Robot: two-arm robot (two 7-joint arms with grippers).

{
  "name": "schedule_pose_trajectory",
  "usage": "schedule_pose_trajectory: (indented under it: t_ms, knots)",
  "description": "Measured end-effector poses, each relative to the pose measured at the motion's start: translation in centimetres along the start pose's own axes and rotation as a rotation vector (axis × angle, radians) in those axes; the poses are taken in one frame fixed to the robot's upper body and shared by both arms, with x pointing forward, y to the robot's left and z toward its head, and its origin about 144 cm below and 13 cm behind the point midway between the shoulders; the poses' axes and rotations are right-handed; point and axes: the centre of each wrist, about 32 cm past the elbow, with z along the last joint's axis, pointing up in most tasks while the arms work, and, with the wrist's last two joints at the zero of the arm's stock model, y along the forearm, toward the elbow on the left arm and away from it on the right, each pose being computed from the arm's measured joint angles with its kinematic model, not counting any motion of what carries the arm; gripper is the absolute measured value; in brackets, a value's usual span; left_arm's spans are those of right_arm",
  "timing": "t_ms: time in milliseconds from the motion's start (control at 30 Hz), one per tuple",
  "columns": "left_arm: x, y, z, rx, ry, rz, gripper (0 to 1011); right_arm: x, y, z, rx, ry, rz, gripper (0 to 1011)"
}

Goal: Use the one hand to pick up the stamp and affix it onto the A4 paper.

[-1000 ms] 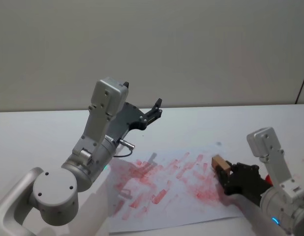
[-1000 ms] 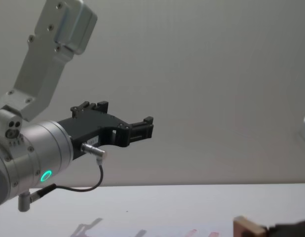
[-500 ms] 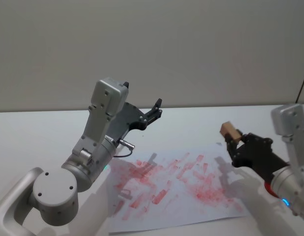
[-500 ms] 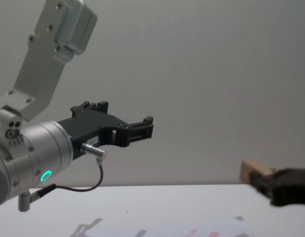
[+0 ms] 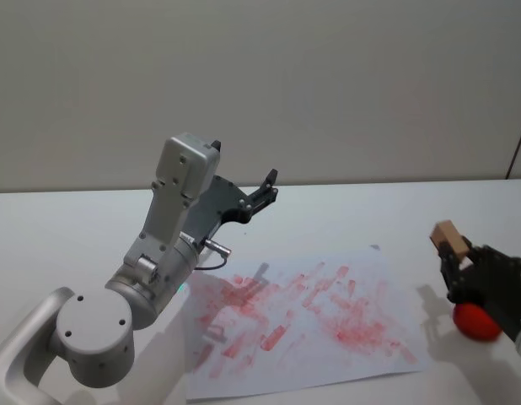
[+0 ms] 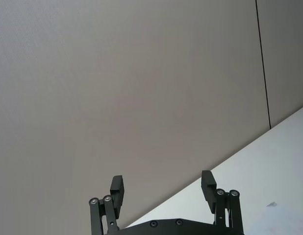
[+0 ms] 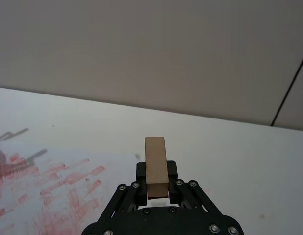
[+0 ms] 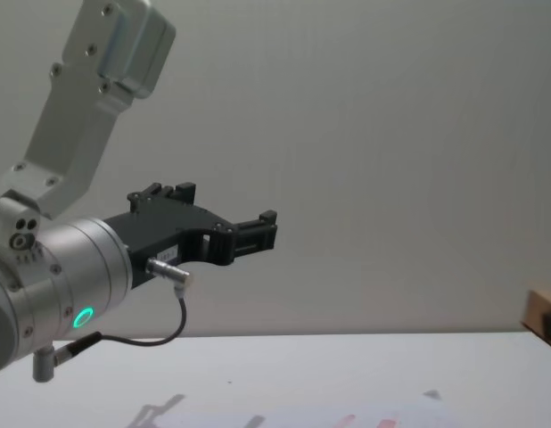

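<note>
Head view: the right gripper (image 5: 463,263) sits at the right edge of the frame, off the paper (image 5: 303,325), its jaws closed on the lower part of the stamp (image 5: 448,236), which sticks up tan and tilted above them. Just below it, at the lower right, lies a red round object (image 5: 476,321), probably an ink pad, on the counter (image 5: 67,228). The paper fills the lower centre and is already crowded with pinkish-red marks. In the right wrist view the stamp (image 7: 156,165) stands between the jaws, paper (image 7: 38,191) at lower left. The left gripper (image 5: 262,192) hangs idle at centre, raised above the counter; in the left wrist view its jaws (image 6: 164,193) stand wide apart and empty.

Risks, as judged from here: the stamp is gripped low and leans, so it could meet the sheet on one edge and print partially or twist in the jaws. The loose sheet may slide or lift with the stamp, smearing ink. A descent begun from this position would land on bare counter.
</note>
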Motion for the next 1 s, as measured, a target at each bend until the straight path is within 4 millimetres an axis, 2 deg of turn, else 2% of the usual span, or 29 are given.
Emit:
schedule_pose_trajectory:
  t_ms: [367, 1000]
  knots:
    - [0.0, 0.0, 0.0, 0.000, 0.000, 0.000, 1001, 1.0, -2.9, -1.8, -0.110, 0.023, -0.070, 216]
    - [0.0, 0.0, 0.0, 0.000, 0.000, 0.000, 1001, 2.3, -3.2, -3.0, -0.189, -0.013, -0.105, 216]
